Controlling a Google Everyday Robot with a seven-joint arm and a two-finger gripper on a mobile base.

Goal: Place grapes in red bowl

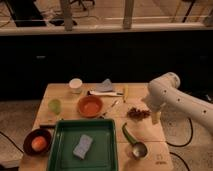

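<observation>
text: none readable
mark (160,161): faint, front right corner of table (150,135), illegible
gripper (156,117): hangs over table's right edge, just beside grapes (137,113)

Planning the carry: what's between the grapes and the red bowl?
Camera view: one thin pale object lies between grapes and red bowl; gripper hangs right of them.

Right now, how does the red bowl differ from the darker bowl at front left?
The red bowl is bright orange-red; the maroon bowl is dark brown-red. The red bowl looks empty; the maroon bowl holds an orange ball. The red bowl sits mid-table behind the green tray; the maroon bowl sits left of it. Both are round. The gripper hangs just right of the grapes.
</observation>
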